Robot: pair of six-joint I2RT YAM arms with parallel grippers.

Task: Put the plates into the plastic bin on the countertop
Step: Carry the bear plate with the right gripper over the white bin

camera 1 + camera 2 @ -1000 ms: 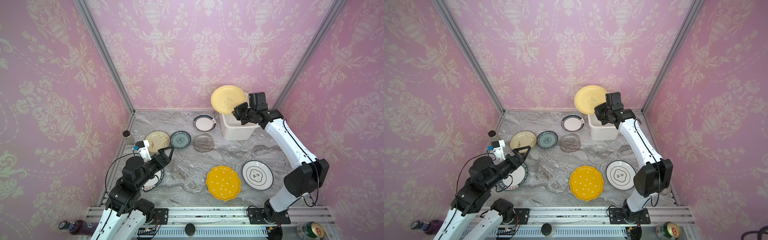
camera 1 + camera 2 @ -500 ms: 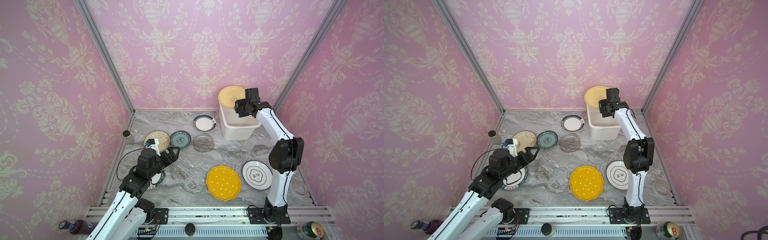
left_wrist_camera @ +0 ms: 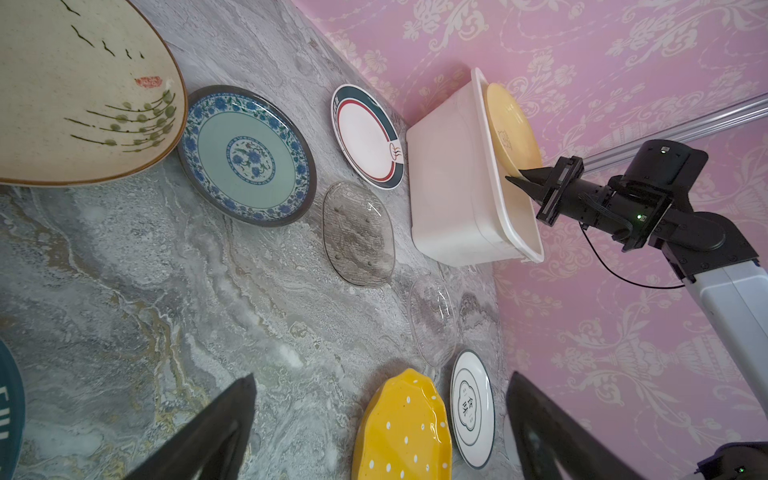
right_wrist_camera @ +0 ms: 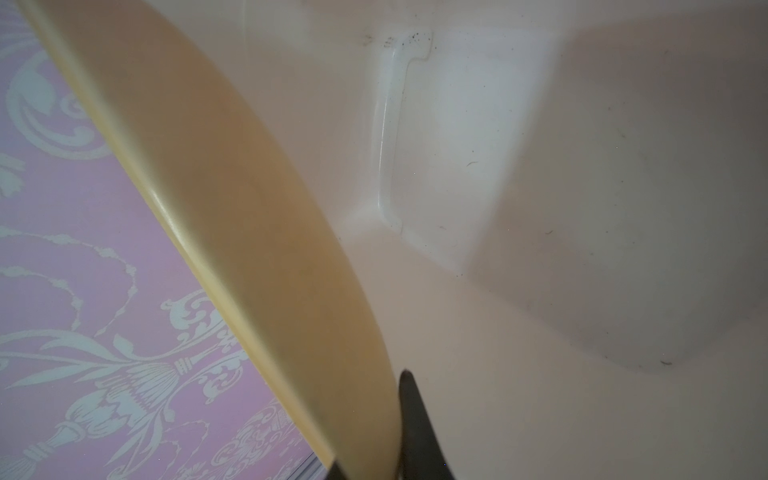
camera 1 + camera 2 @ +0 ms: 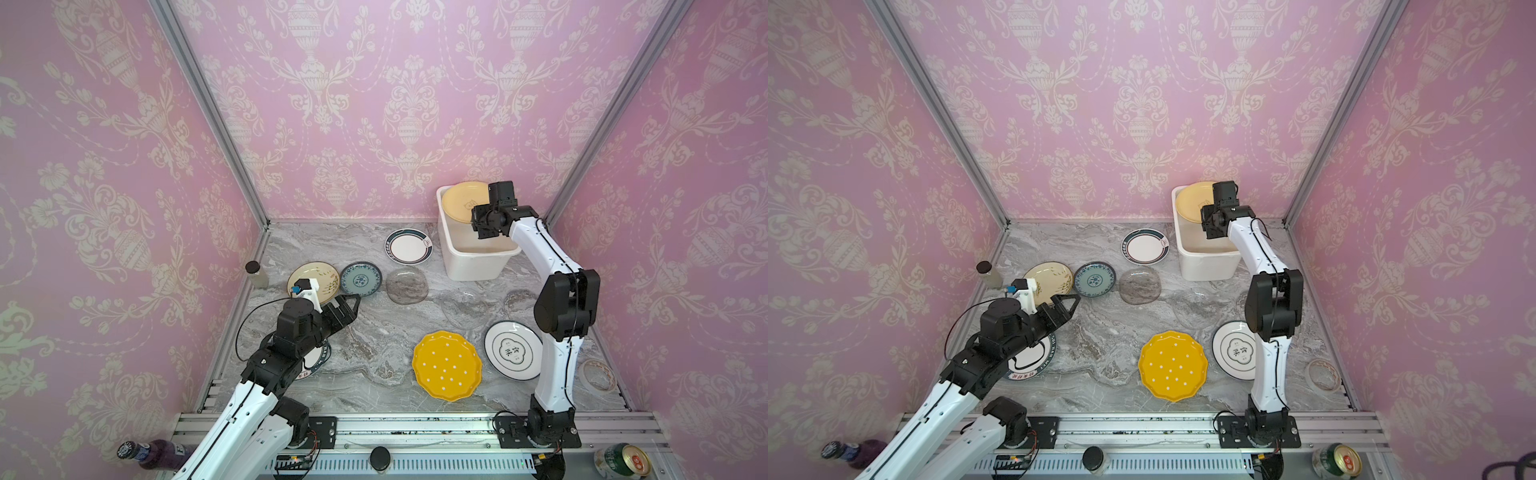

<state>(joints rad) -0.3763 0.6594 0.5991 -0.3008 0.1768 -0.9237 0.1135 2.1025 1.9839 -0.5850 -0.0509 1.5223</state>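
Near the bin (image 5: 473,266) lies, seemingly, a clear plate (image 5: 463,309)

You've got the bin (image 5: 473,266) at the back right of the countertop (image 5: 370,376), one plate (image 5: 457,203) tilted on edge in its far end. Left of the bin lies a second plate (image 5: 408,246) — before it and leftward, a row of plates (image 5: 360,279). A pair of plates (image 5: 447,365) sits side by side, front right

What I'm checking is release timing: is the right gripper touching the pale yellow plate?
Touching. Left wrist view: the right gripper pinches the edge of the pale yellow plate. Right wrist view: a finger lies against it.
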